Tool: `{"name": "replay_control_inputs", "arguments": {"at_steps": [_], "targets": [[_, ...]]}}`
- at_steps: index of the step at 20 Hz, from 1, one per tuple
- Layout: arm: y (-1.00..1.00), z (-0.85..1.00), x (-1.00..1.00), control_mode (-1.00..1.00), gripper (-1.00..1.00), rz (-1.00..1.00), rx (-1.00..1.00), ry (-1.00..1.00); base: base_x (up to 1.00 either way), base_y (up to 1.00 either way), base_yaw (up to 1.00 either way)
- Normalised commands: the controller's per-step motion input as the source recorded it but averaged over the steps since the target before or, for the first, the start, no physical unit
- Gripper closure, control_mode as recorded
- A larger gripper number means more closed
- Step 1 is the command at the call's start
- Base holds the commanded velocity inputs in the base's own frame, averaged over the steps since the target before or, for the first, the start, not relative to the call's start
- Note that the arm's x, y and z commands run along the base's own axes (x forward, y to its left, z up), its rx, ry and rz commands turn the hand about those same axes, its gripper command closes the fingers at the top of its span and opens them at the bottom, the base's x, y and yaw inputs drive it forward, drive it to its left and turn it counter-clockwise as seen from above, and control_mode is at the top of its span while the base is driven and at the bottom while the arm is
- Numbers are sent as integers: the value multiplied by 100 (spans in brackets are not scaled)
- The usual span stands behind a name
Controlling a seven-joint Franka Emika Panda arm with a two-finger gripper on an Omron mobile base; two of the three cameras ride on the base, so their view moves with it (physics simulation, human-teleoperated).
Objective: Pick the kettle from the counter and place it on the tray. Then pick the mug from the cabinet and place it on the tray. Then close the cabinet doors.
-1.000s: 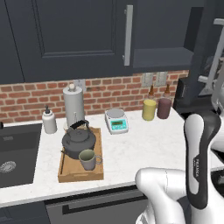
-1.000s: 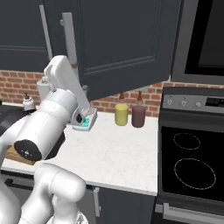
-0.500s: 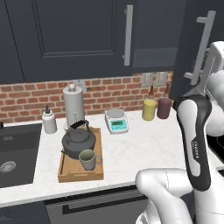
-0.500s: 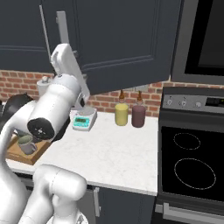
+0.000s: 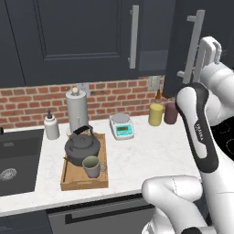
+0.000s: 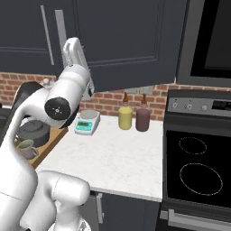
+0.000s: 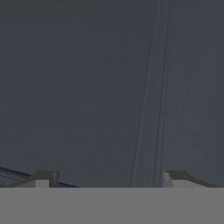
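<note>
1. White-armed robot's gripper (image 7: 105, 179), jaws spread wide and grasping nothing, faces a dark navy panel of the cabinet doors (image 7: 87, 87) at close range in the hand view; a vertical groove runs down the panel between the two fingertips (image 7: 43, 178).
2. Raised high on the right of the left base view, the hand sits beside the silver bar handle (image 5: 193, 45) of the right-hand door (image 5: 183, 41), which stands ajar.
3. On the counter (image 5: 151, 155) below, the wooden tray (image 5: 101, 151) carries the dark kettle (image 5: 81, 145) at its far end and the grey-green mug (image 5: 92, 166) at its near end, the two just beside each other.
4. Behind the tray stand a tall silver canister (image 5: 76, 109) and a small white bottle (image 5: 51, 126); a kitchen scale (image 5: 122, 126), a yellow canister (image 5: 156, 114) and a maroon canister (image 5: 170, 112) line the brick wall to the right.
5. A black stove (image 6: 198, 171) adjoins the counter's right end.
</note>
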Motion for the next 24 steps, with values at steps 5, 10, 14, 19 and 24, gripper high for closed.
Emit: {"name": "replay_control_inputs", "arguments": {"at_steps": [5,10,14,19,24], "targets": [[19,-20,98,-100,-100,7,0,19,0,0,0],[9,-19,88,-100,-100,5,0,19,0,0,0],[1,-23,69,-100,-100,2,-3,21,0,0,0],[0,-28,55,-100,-100,0,-7,21,0,0,0],[0,-31,51,-100,-100,0,-7,21,0,0,0]]}}
